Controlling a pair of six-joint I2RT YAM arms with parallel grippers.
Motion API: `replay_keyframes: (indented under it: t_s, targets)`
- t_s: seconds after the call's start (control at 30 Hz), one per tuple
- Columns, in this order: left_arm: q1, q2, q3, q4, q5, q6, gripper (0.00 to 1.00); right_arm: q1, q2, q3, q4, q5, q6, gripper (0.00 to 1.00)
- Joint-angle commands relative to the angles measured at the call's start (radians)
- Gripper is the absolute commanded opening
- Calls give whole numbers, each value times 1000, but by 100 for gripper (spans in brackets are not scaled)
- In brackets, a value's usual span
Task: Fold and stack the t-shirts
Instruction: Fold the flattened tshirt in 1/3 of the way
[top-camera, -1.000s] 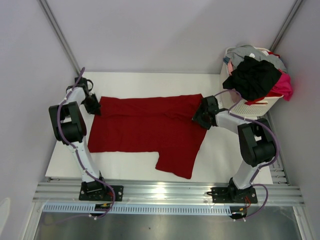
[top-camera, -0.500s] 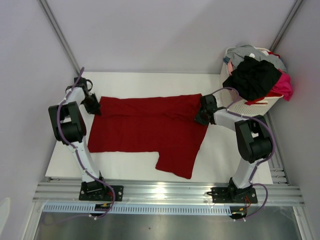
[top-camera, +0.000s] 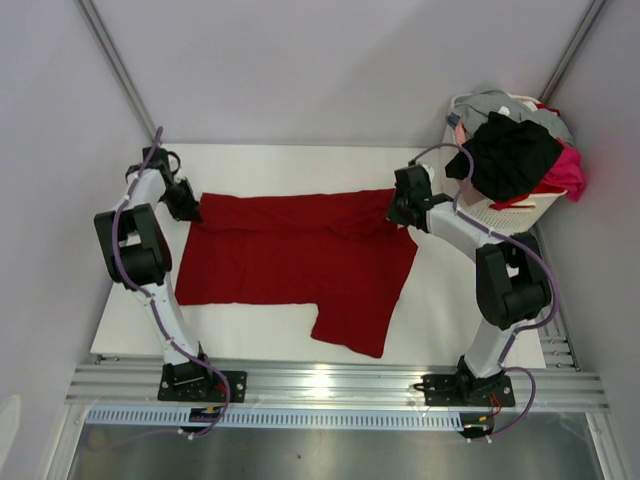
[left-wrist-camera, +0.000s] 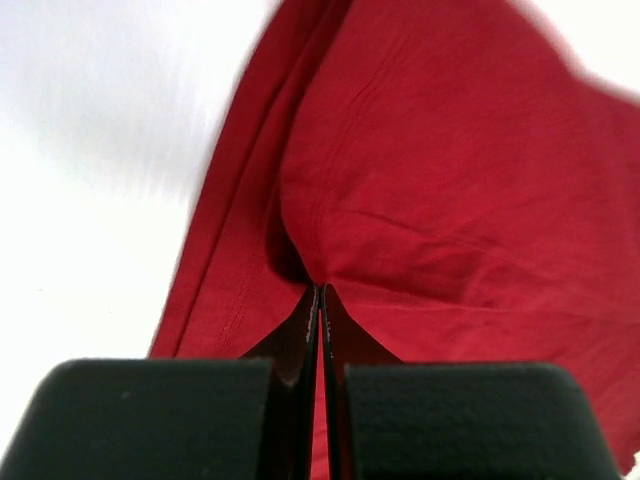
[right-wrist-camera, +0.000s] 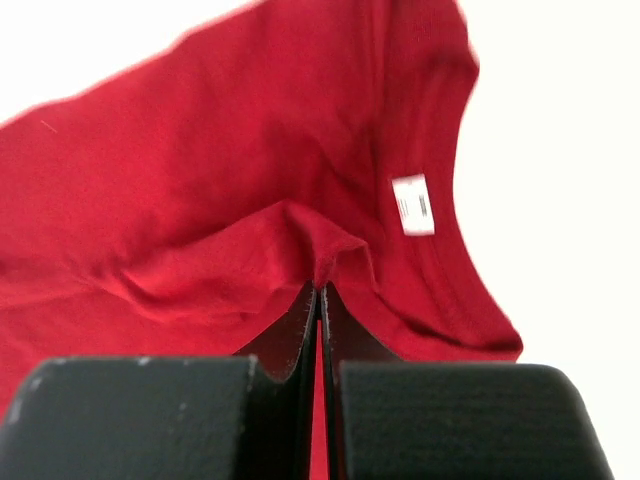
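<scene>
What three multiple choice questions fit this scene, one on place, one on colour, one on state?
1. Where is the basket?
A) far right of the table
B) near left
C) centre

2. What colour is the spread t-shirt?
A) black
B) dark red
C) grey

3. What are the left gripper and right gripper doing?
A) hanging open
B) shut on the t-shirt
C) resting in the basket

Answers:
A, it stands at the table's far right edge.
B, the cloth is dark red in every view.
B, each wrist view shows cloth pinched.
</scene>
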Motion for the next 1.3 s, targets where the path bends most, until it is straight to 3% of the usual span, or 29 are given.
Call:
replay_keyframes:
  t_s: [0.0, 0.17, 0.37, 0.57, 0.97, 1.27]
  targets:
    - [16, -81, 119, -34, 12, 24, 1, -22, -46, 84, -36, 4, -75, 0]
    - [26, -113, 198, -60, -7, 56, 0, -20, -71, 88, -62, 20, -136, 0]
    - [33, -139, 192, -77, -41, 73, 0, -50, -135, 88, -102, 83, -173, 0]
    - [43, -164, 162, -67, -27, 79, 1, -93, -232, 55, -119, 33, -167, 0]
    - [43, -176, -2, -2, -83, 84, 0, -80, -327, -210, -91, -79, -23, 0]
    - [43, -179, -101, 33, -107, 90, 1, -56, -327, -305, -96, -125, 5, 0]
